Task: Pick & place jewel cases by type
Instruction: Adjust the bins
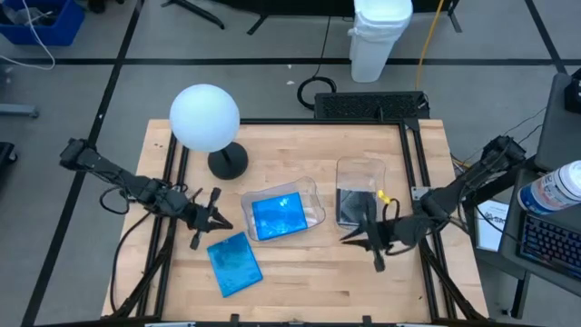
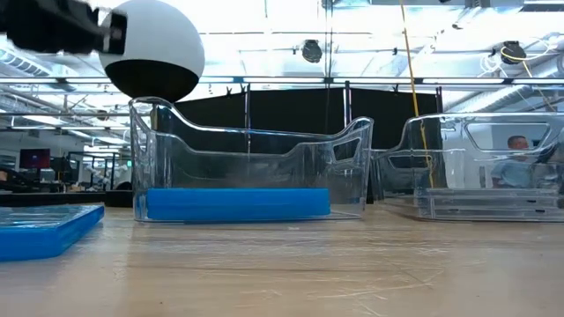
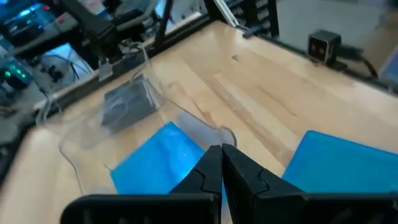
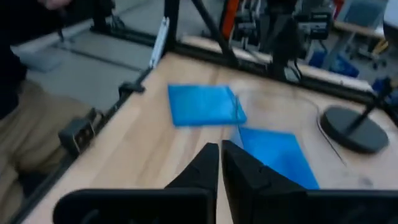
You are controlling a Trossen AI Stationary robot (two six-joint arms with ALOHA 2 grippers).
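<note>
One blue jewel case (image 1: pixel 234 263) is left loose on the wooden table (image 1: pixel 300 295); another (image 1: pixel 278 216) lies in the left bin (image 1: pixel 309 193), a dark case (image 1: pixel 351 204) in the right bin (image 1: pixel 361 168). Both the left gripper (image 1: pixel 218 225) and right gripper (image 1: pixel 368 238) are shut, empty. The flat case could be pushed away if approached closed. A lab is seen behind.

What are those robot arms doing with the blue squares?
They are sorting jewel cases by type. One blue case lies in the left clear bin, and a dark case lies in the right clear bin. Another blue case is on the table, not sorted yet. The left hand and the right hand are both shut and hold nothing.
</note>
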